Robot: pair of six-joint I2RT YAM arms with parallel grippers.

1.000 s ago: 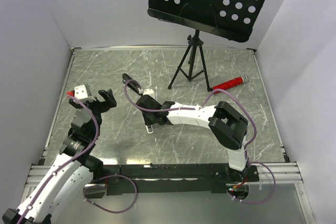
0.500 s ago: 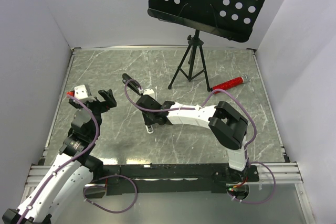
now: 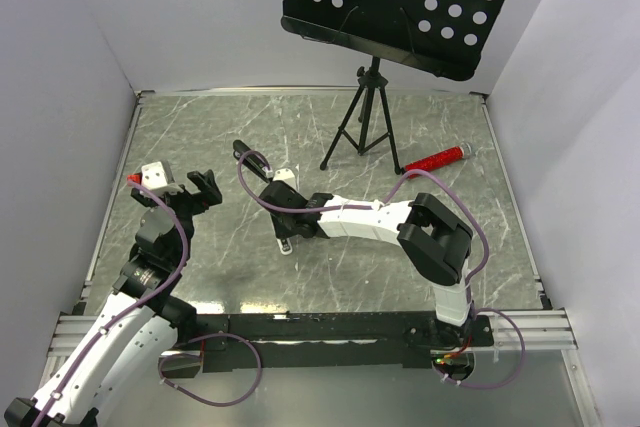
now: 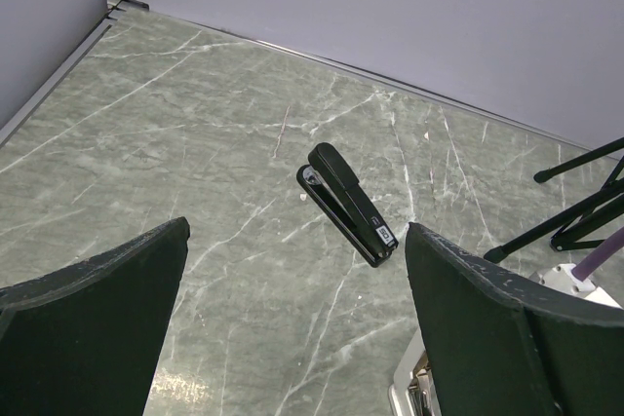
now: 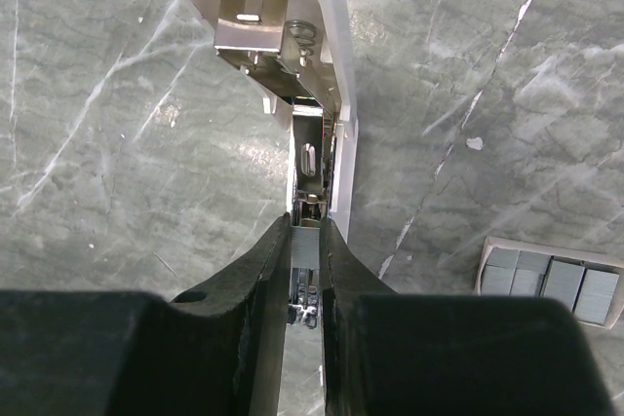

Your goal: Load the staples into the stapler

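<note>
Right gripper [image 5: 305,229] clamps silvery-grey metal staple strip [image 5: 304,246]; open white stapler [image 5: 330,36] at 12 o'clock. Likely light, brittle: grip long sides.

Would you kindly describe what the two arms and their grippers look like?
Both the left arm and the right arm have white links, black joints and a purple cable looping alongside. The left gripper and the right gripper have broad, matte black fingers.
</note>
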